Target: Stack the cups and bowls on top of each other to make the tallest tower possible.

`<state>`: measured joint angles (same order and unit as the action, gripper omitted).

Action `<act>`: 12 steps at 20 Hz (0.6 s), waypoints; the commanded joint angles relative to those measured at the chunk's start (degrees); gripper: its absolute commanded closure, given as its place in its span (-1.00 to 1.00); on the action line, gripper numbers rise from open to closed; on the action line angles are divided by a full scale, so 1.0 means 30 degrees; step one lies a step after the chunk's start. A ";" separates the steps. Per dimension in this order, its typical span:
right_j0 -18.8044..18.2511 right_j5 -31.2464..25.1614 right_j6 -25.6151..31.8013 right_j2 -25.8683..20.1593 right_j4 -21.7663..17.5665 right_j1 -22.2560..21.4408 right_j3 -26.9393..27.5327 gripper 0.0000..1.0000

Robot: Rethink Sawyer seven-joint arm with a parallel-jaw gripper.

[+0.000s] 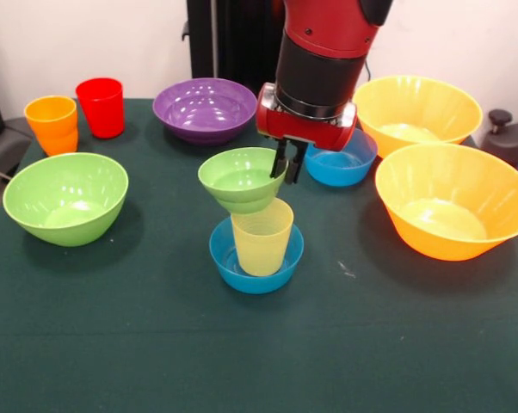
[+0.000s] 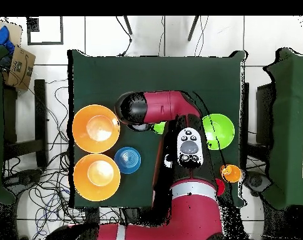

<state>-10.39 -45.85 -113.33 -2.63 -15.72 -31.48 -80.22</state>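
Front view: no brand, label or legible writing on any item. Count: three translucent plastic tumblers, namely a pale yellow cup (image 1: 262, 235), an orange cup (image 1: 52, 124) and a red cup (image 1: 101, 107); seven glossy round plastic bowls, namely two very large orange bowls (image 1: 453, 200) (image 1: 416, 105), one large green bowl (image 1: 65, 197), one wide purple bowl (image 1: 205, 108), two small blue bowls (image 1: 255, 256) (image 1: 341, 162) and one small green bowl (image 1: 242, 179). All stand on a dark green tablecloth (image 1: 113, 344). The yellow cup stands upright inside one small blue bowl near the table's middle. The small green bowl sits above the cup's mouth, tilted and shifted to picture left, its rim pinched at the right side by the black gripper (image 1: 290, 161) of the red and black arm, the jaws narrow on the rim. Whether the bowl's base touches the cup's rim cannot be told. Orange and red cups stand side by side at far left; purple bowl beside them; second blue bowl just beside the farther orange bowl. Overhead view: the arm covers the table's middle. Visible: two orange bowls (image 2: 96, 128) (image 2: 96, 177) one above the other at left, one blue bowl (image 2: 127, 160) just beside them, the large green bowl (image 2: 218, 131) at right, the orange cup (image 2: 231, 173), and a sliver of green (image 2: 159, 127) under the arm. No readable writing here either.
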 commanded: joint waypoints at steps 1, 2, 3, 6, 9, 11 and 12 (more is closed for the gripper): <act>0.0578 0.1235 -0.3113 -0.0459 0.0763 0.0884 -0.1049 1.00; 0.0540 0.1312 -0.3101 -0.0505 0.0871 0.0871 -0.1119 1.00; 0.0574 0.1345 -0.3116 -0.0483 0.0914 0.0884 -0.1105 1.00; 0.0651 0.2028 -0.3185 -0.0320 0.0879 0.0899 -0.1208 1.00; 0.0758 0.2508 -0.3204 -0.0068 0.0835 0.1054 -0.1215 1.00; 0.0898 0.2461 -0.3232 0.0194 0.0796 0.1136 -0.1156 1.00; 0.0944 0.2489 -0.3277 0.0320 0.0796 0.1186 -0.1151 1.00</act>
<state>-9.22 -43.76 -113.33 -0.64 -14.08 -31.04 -80.40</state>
